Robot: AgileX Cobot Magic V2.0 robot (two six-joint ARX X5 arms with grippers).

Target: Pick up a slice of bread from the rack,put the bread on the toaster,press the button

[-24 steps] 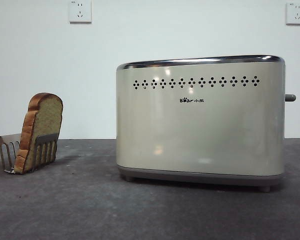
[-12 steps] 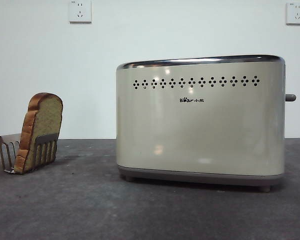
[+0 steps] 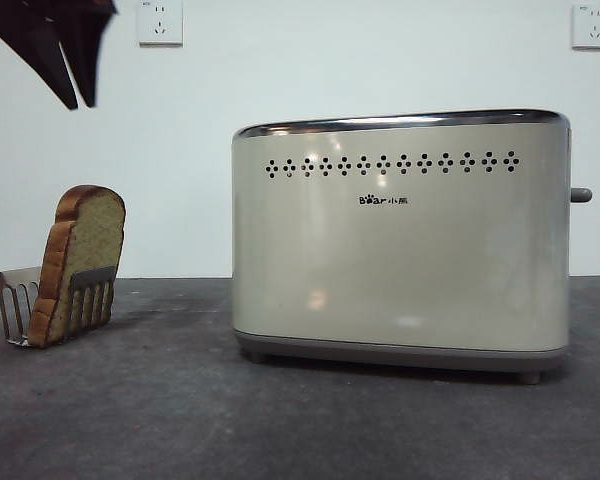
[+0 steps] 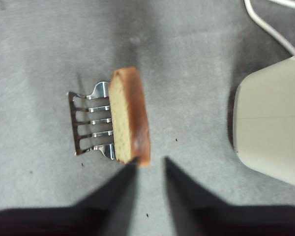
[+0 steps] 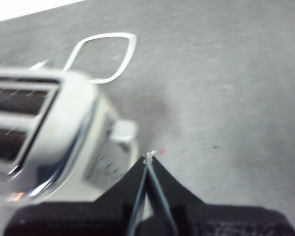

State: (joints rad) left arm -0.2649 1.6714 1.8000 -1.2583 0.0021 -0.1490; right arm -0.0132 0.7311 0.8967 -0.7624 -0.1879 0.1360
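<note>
Reads "Bear" on the toaster [image 3: 400, 235]. Left gripper [image 4: 150, 164] open above the slice of bread [image 3: 80, 262] in the rack [image 3: 16, 300]. Right gripper [image 5: 149, 160] closed, empty, near the button [image 5: 123, 131].

The toaster [image 3: 400, 260] has a smooth, softly glossy cream body with a mirror-bright chrome top rim and a matt grey base. The rack [image 4: 91, 122] is shiny bare metal, and the bread [image 3: 80, 262] looks porous and speckled with a smooth brown crust. The desk [image 3: 180, 420] is matt, mottled dark grey.
</note>
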